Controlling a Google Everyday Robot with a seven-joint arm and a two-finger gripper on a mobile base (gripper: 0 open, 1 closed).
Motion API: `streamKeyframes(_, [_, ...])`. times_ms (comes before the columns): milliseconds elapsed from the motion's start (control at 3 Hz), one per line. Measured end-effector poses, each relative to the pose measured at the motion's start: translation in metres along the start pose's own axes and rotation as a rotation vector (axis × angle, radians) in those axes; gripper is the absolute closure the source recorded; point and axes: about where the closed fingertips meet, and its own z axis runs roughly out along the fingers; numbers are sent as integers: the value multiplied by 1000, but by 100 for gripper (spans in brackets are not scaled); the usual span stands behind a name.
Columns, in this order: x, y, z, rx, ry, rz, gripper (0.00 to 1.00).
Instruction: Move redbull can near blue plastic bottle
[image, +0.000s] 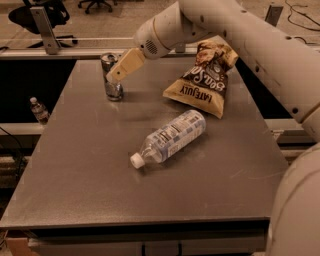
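The redbull can (114, 90) stands upright near the far left of the grey table (75, 170). The blue plastic bottle (173, 137) lies on its side in the middle of the table, with its white cap pointing to the front left. My gripper (112, 78) reaches down from the upper right, and its tan tip is right at the can and covers the can's middle. The can and the bottle stand well apart.
A brown and cream snack bag (205, 76) stands at the far right of the table, behind the bottle. My white arm fills the right side of the view. A small bottle (39, 110) stands on a grey ledge off the table's left edge. Office chairs stand at the back.
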Motion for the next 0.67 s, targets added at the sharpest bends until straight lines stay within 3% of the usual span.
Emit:
streamKeyframes(333, [-3,5,17,-25,8,-8,0])
streamKeyframes(667, [-5,9,27,-41,12,-13,16])
